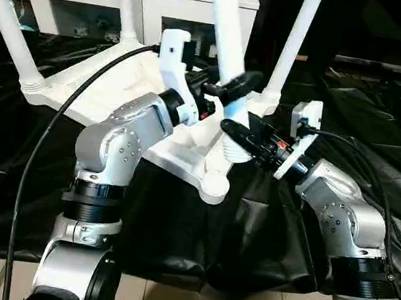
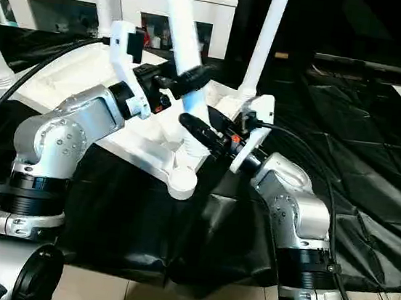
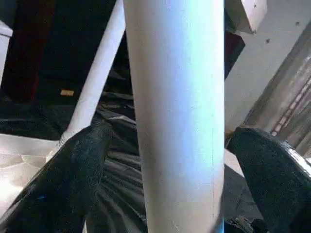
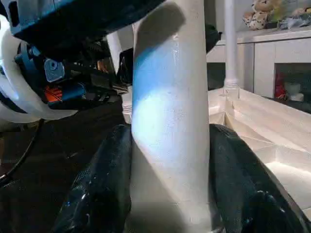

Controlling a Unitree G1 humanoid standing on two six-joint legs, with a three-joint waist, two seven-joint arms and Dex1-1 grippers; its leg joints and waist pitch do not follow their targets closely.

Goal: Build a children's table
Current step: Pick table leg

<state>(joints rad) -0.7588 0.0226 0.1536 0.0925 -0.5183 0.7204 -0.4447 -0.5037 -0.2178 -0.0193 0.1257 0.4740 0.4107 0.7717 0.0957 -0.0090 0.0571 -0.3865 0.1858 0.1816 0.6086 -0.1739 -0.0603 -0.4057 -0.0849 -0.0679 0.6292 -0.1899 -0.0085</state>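
Between the right gripper's (image 1: 237,135) two black fingers (image 4: 104,189) stands the nearest white leg (image 1: 231,48) of the children's table (image 1: 120,85), and both pads press its sides low down, just above the ribbed foot that is held above the near corner socket (image 1: 216,186). Higher on that same leg, the left gripper (image 1: 231,88) has its two fingers (image 3: 73,170) spread wide on either side of the tube; in the left wrist view there is a gap between each pad and the leg, so it grips nothing.

Four legs can be counted: the one between the fingers, a second (image 1: 296,41) just behind the right gripper, a third (image 1: 125,5) beyond the left gripper, and a fourth (image 1: 10,31) well apart at the far left corner. All but the first rise from the corner sockets of one upturned tabletop, its ribbed underside facing up.

The tabletop lies on a desk draped in black cloth (image 1: 378,135), with the near socket well back from the cloth's front edge. Two silver forearms cross in front of the tabletop and hide part of its near edge; a black cable (image 1: 48,139) loops past the left arm. Behind the desk stands one white cabinet (image 1: 153,1).
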